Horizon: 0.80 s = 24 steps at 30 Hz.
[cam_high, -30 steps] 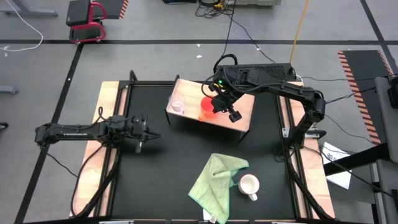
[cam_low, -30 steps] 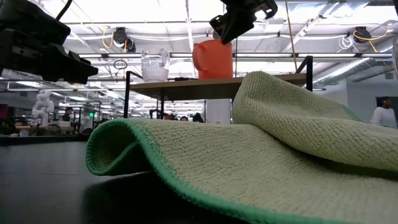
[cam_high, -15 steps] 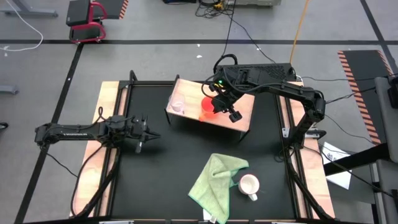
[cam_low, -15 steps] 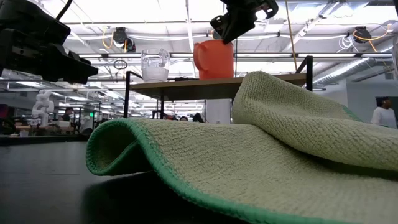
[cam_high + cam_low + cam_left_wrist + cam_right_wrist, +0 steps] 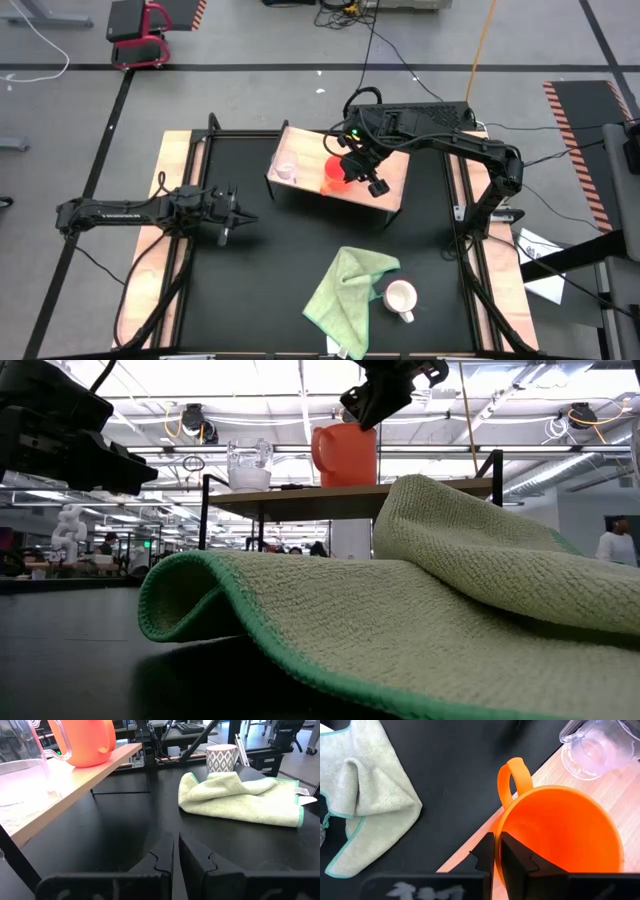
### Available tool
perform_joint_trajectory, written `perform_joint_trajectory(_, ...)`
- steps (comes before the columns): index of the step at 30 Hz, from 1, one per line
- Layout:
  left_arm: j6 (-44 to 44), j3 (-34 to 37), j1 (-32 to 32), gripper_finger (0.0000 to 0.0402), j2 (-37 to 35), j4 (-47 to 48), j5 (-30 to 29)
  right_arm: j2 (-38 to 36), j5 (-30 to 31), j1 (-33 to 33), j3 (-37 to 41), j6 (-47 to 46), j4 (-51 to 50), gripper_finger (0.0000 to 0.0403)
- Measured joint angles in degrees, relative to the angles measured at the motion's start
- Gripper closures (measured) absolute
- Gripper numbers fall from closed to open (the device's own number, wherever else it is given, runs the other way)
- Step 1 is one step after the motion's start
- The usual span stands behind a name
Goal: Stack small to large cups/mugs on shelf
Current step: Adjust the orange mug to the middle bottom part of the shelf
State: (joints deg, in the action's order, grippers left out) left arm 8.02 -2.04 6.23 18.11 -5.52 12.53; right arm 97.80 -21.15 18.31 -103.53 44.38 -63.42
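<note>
Your right pincer [image 5: 357, 172] hangs over the orange mug [image 5: 334, 174] on the shelf [image 5: 392, 178], fingers drawn nearly together across the rim; the wrist view suggests they pinch the mug wall, one finger inside and one outside, though contact is hard to confirm. In the low view the mug's base [image 5: 343, 456] appears at or just above the board, so judge this as the set-down stage. Lower it gently, let the base sit flat, then open and lift straight up so the handle [image 5: 514, 778] is not dragged. Keep it clear of the glass cup [image 5: 286, 170], which stands beside it toward 9 o'clock on the same board. Leave bare board toward 3 o'clock for the largest vessel.

The white mug [image 5: 401, 297] waits on the counter [image 5: 270, 260] near the 5 o'clock edge, just beside the green cloth [image 5: 345, 287]; it looks to be the next pick, and the cloth may snag an approach from 9 o'clock.

The right arm reaches in from 3 o'clock, elbow bent high, wrist tipped down over the shelf. Your left pincer [image 5: 231, 214] idles at 9 o'clock above the counter, fingers almost closed and empty, aimed toward the centre.
</note>
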Motion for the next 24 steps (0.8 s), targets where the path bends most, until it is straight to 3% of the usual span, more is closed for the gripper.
perform_joint_trajectory(15, -0.6, 0.0, 0.0, 0.0371, 0.0, 0.0, 0.0, 0.0, -0.1, 0.0, 0.0, -3.2, 0.2, 0.0383)
perform_joint_trajectory(24, -0.6, 0.0, 0.0, 0.0371, 0.0, 0.0, 0.0, 0.0, -0.1, 0.0, 0.0, -4.7, 0.2, 0.0314)
